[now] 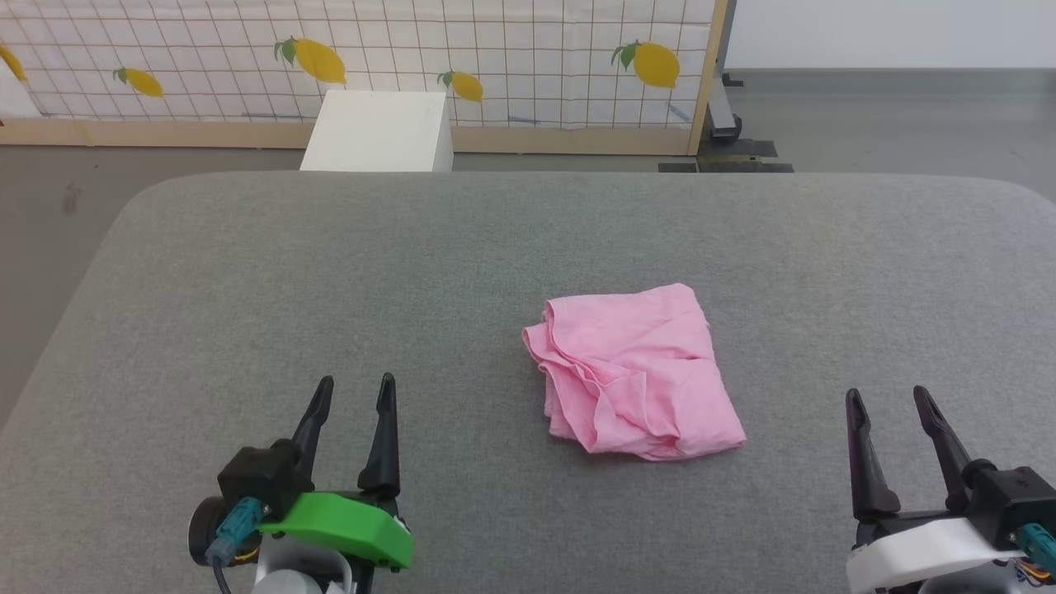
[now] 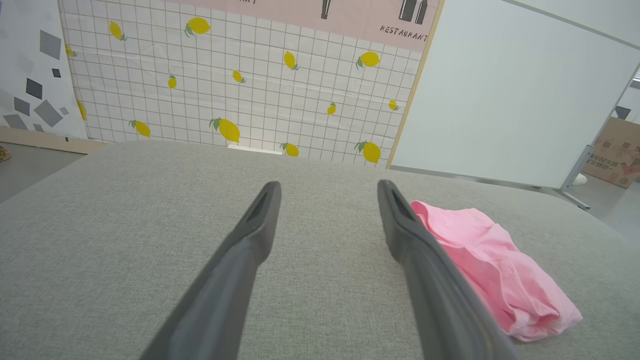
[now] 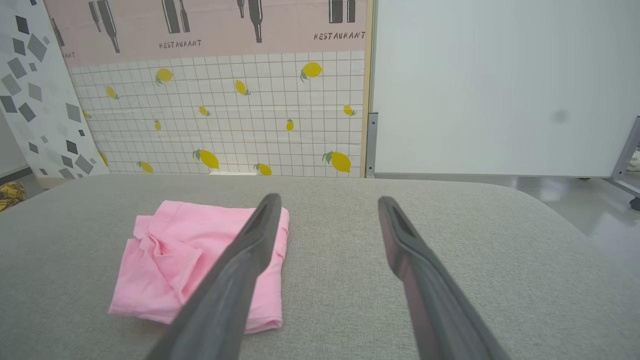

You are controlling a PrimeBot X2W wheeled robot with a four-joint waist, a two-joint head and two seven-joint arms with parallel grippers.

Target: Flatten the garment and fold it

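The pink garment (image 1: 631, 371) is lying folded into a rumpled, layered square near the middle of the grey table (image 1: 247, 272). The left gripper (image 1: 355, 394) and right gripper (image 1: 893, 399) are hovering either side, fingers spread apart, holding nothing, touching nothing.

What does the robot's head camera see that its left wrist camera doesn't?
Head camera extras: the right hand and the green cover on the left hand. Left wrist camera extras: the pink RESTAURANT sign, a big white board and a cardboard box. Both see: the pink garment bunched up on the grey table, the lemon wall and the open left hand.
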